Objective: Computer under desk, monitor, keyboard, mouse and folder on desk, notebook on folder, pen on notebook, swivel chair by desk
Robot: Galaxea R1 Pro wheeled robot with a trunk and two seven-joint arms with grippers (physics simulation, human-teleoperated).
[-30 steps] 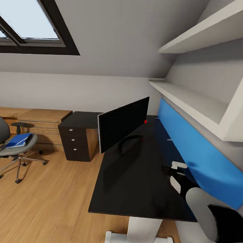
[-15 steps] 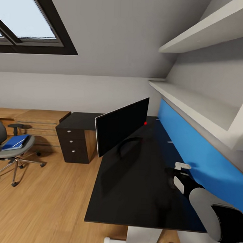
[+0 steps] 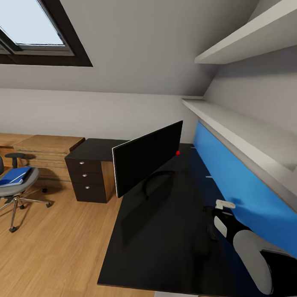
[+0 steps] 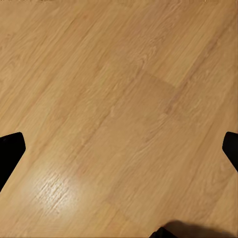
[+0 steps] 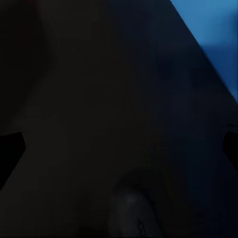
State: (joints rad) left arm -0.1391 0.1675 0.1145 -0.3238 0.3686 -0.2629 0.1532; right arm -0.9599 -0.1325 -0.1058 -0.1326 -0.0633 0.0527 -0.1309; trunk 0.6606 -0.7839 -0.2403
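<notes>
The glossy black desk (image 3: 162, 247) runs along the blue wall panel, with its drawer unit (image 3: 86, 179) at the far end. The monitor (image 3: 146, 161) stands on the desk, its screen turned toward the room. My right gripper (image 3: 209, 215) hovers low over the desk beside the panel, open, its dark fingertips (image 5: 11, 148) wide apart in the right wrist view. A small dark rounded shape, my arm's reflection (image 5: 130, 209), shows in the desk just under that gripper. The swivel chair (image 3: 10, 187) stands at the far left with the blue folder (image 3: 12, 176) on its seat. My left gripper (image 4: 119, 148) is open above bare wood floor.
A low oak cabinet (image 3: 45, 147) sits against the back wall beside the drawer unit. White shelves (image 3: 235, 121) jut out above the blue panel (image 3: 245, 186). A skylight (image 3: 29, 20) is at the upper left. Wood floor (image 3: 55, 239) lies between chair and desk.
The whole view has slid right and closer to the desk, so the chair sits nearer the picture's left edge. My right gripper stays low over the desk by the panel.
</notes>
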